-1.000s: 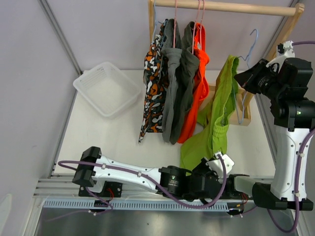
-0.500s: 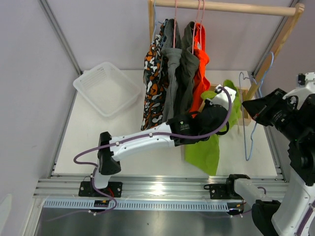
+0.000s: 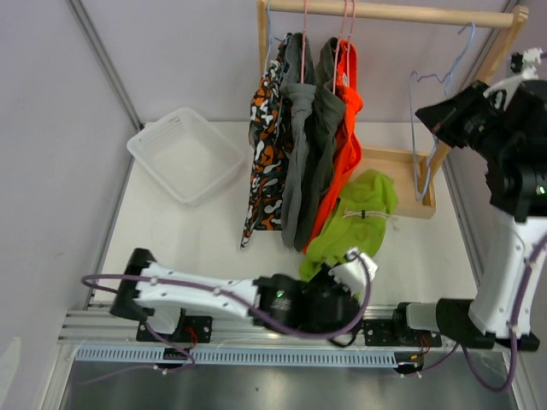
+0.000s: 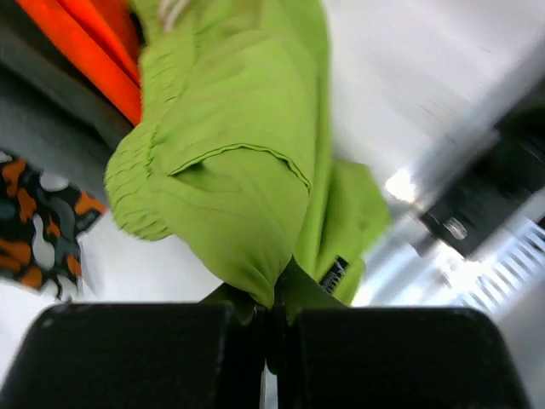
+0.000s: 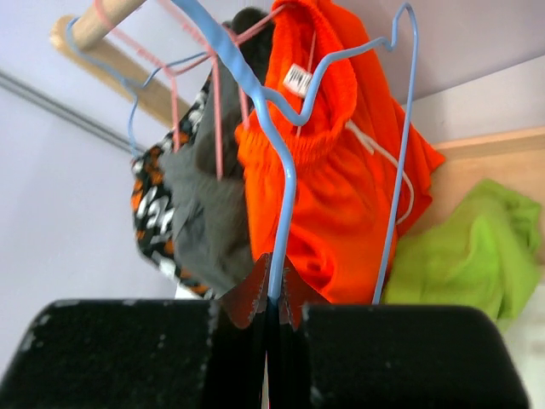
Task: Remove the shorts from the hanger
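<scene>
The lime green shorts (image 3: 357, 215) lie crumpled on the table, off the hanger. My left gripper (image 3: 345, 270) is shut on their near edge, and the cloth shows pinched between the jaws in the left wrist view (image 4: 255, 213). My right gripper (image 3: 430, 112) is shut on the bare blue wire hanger (image 3: 418, 137) and holds it up near the right end of the wooden rail (image 3: 402, 12). The wire passes between the jaws in the right wrist view (image 5: 277, 170). Camouflage shorts (image 3: 267, 145) hang on a blue hanger, dark grey shorts (image 3: 305, 149) and orange shorts (image 3: 347, 115) on pink hangers.
A white mesh basket (image 3: 184, 154) sits at the back left of the table. The rack's wooden base tray (image 3: 402, 164) and slanted post (image 3: 483, 73) stand at the right. My left arm (image 3: 205, 295) stretches along the near edge.
The green shorts came off the blue hanger and now lie on the table. My left gripper pulled them toward the near edge. My right gripper lifted the empty hanger up toward the rail.
</scene>
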Robot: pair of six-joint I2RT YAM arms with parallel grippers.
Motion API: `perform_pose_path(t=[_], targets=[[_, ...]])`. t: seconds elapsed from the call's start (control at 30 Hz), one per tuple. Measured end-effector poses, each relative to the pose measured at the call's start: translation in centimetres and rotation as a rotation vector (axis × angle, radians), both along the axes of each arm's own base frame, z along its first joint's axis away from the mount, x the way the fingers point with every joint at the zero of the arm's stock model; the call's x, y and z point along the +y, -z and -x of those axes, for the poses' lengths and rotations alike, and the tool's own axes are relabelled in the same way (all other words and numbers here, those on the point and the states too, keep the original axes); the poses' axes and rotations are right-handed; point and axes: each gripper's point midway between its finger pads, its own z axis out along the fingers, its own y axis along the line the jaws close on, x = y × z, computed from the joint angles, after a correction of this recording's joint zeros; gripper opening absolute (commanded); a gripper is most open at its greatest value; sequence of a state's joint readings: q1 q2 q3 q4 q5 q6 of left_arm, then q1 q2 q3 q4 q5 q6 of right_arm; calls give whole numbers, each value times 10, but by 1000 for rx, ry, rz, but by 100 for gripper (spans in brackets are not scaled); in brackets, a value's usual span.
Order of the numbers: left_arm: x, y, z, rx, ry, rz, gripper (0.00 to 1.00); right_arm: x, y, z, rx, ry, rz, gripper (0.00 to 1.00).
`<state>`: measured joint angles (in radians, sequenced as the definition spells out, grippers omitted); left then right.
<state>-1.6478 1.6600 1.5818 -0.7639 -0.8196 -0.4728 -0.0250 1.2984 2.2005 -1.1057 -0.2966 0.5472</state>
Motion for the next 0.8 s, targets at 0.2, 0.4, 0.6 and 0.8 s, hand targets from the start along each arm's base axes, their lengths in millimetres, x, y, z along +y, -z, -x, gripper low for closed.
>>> perform_pose_path(t=[0.2,0.4,0.6,0.8], targets=[[80,-41,45,72,-14,98,0,-18,11,-90,33,52,-28,0],[142,-27,35,108,-141,87,0,-33,10,-141,-10,89,-61,0],[159,-32,36,140,-167,139,0,-44,16,-179,-39,106,-76,0],[172,-51,10,115,-235,177,0,-50,38,-202,-15,106,-77,0]])
